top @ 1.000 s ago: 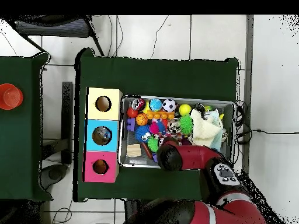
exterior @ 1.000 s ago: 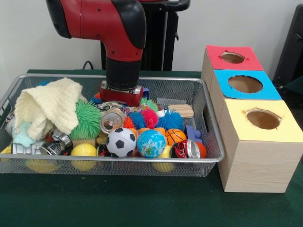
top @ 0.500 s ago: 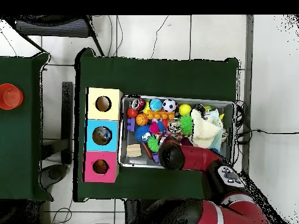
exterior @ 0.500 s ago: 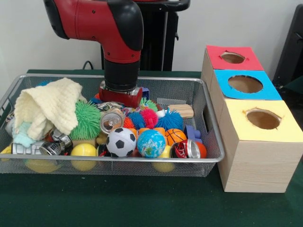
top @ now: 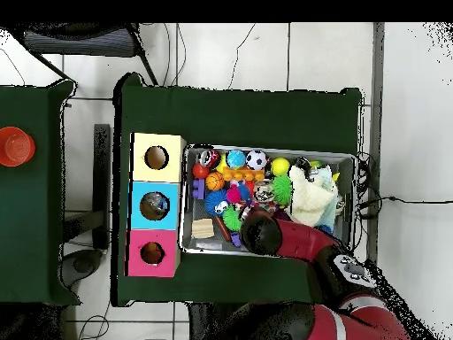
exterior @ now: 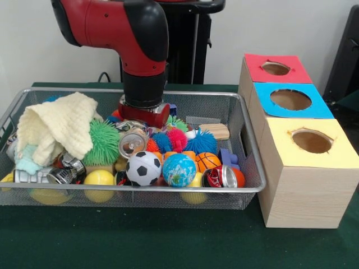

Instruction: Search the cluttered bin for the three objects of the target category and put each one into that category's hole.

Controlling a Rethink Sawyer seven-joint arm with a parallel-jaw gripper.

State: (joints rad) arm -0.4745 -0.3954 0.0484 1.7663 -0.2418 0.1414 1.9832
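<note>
Front view: the wire-mesh bin [exterior: 247, 188] sits on the green surface [exterior: 168, 246], left of three wooden boxes with red [exterior: 275, 68], blue [exterior: 291, 100] and yellow [exterior: 311, 143] tops. The red arm [exterior: 143, 56] descends into the bin's rear; whether its gripper is wide or narrow cannot be told. A soccer ball [exterior: 143, 167], globe ball [exterior: 179, 170] and cream cloth [exterior: 59, 126] lie inside.

Overhead view: the arm [top: 292, 241] covers the bin's [top: 184, 199] edge nearest the robot's base.

Silver wire-mesh bin [exterior: 247, 168], matt wooden boxes [exterior: 297, 196], knitted cloth [exterior: 56, 126].
</note>
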